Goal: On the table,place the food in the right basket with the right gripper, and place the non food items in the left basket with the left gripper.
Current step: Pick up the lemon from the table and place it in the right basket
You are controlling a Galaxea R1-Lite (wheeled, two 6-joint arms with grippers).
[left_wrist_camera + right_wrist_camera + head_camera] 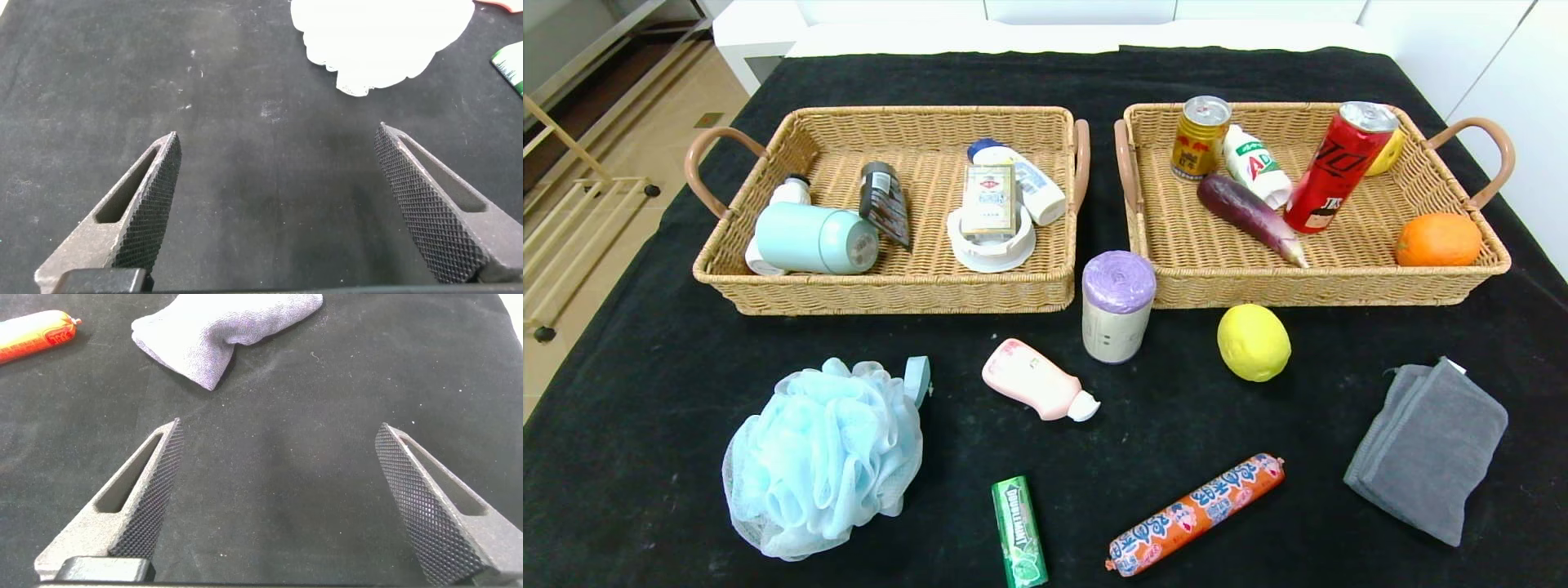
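On the black table (645,343) lie a yellow lemon (1253,342), an orange sausage (1194,514), a green gum pack (1018,532), a light-blue bath pouf (823,454), a pink bottle (1037,380), a purple-ended bag roll (1117,305) standing upright, and a grey towel (1427,446). Neither gripper shows in the head view. My left gripper (278,139) is open over bare cloth, short of the pouf (382,37) and the gum pack (510,64). My right gripper (278,429) is open over bare cloth, short of the towel (221,331) and the sausage (37,335).
The left basket (890,298) holds a mint flask (817,238), bottles and a white tub. The right basket (1339,282) holds two cans, a white bottle, an eggplant (1250,216) and an orange (1437,239). The floor drops off beyond the table's left edge.
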